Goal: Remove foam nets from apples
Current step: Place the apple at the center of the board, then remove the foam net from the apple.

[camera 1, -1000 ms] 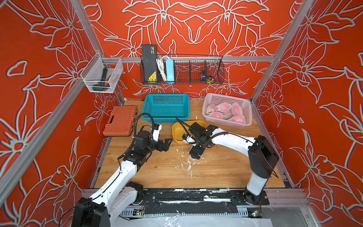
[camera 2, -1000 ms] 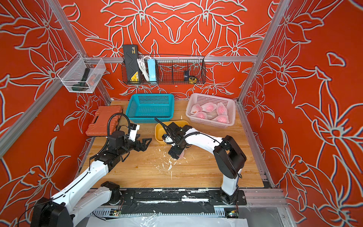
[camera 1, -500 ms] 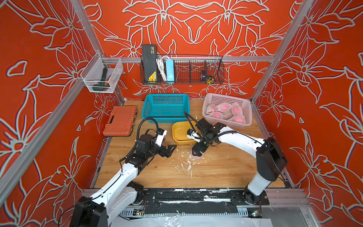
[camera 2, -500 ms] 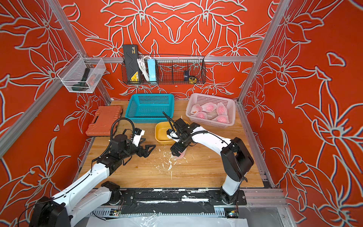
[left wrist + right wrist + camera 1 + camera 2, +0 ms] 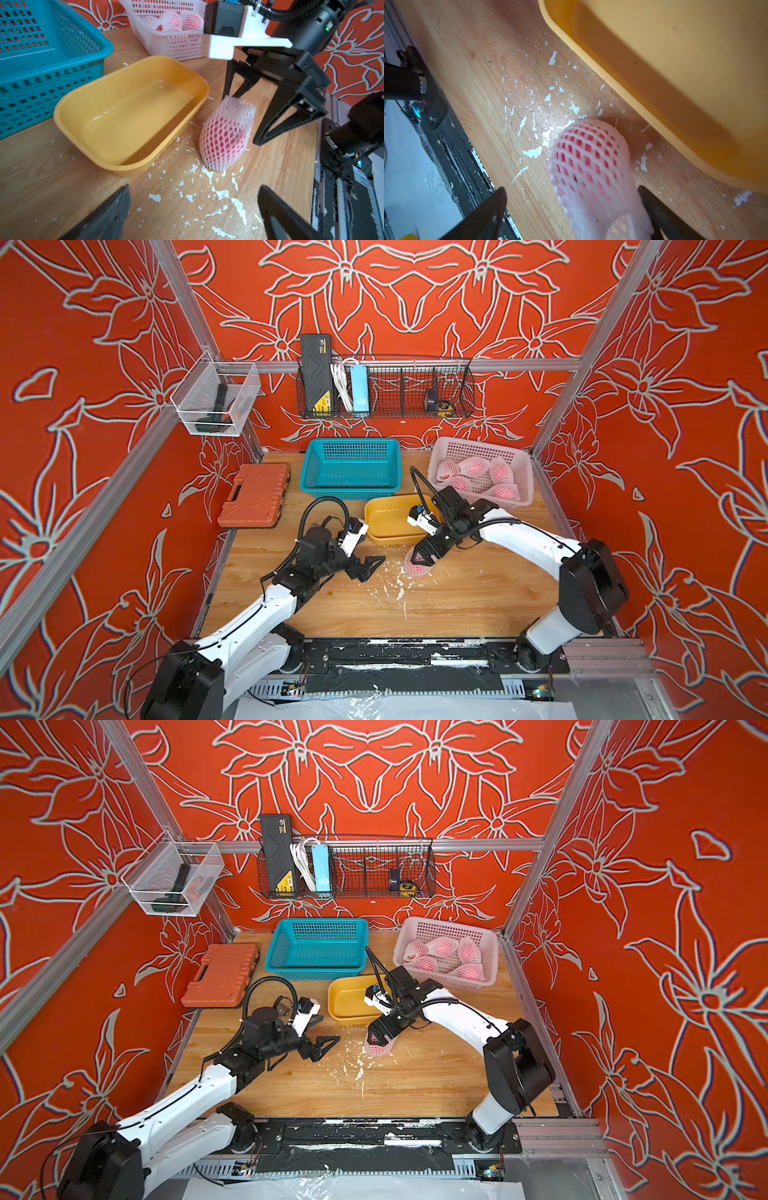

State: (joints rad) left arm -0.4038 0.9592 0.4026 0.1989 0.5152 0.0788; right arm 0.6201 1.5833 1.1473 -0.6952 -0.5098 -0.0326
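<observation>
One apple (image 5: 223,137) in its white foam net (image 5: 239,107) stands on the wooden table in front of the yellow tub, also seen in both top views (image 5: 417,569) (image 5: 377,1049). My right gripper (image 5: 423,558) (image 5: 380,1038) (image 5: 241,120) (image 5: 572,189) hangs open over it. The net's loose upper end lies between its fingers, and one finger (image 5: 652,203) touches the foam. My left gripper (image 5: 374,568) (image 5: 327,1048) (image 5: 193,189) stands open a short way left of that apple, holding nothing. Several more netted apples (image 5: 473,467) (image 5: 442,946) lie in the pink basket (image 5: 505,501).
The yellow tub (image 5: 386,518) (image 5: 124,116) sits just behind the apple, with nothing in it. A teal basket (image 5: 351,466) and an orange case (image 5: 254,494) stand at the back left. White worn patches and scratches mark the wood between the grippers.
My left gripper has moved right and a little toward the front, closer to the netted apple. The right gripper stays over the apple while its elbow has swung right.
</observation>
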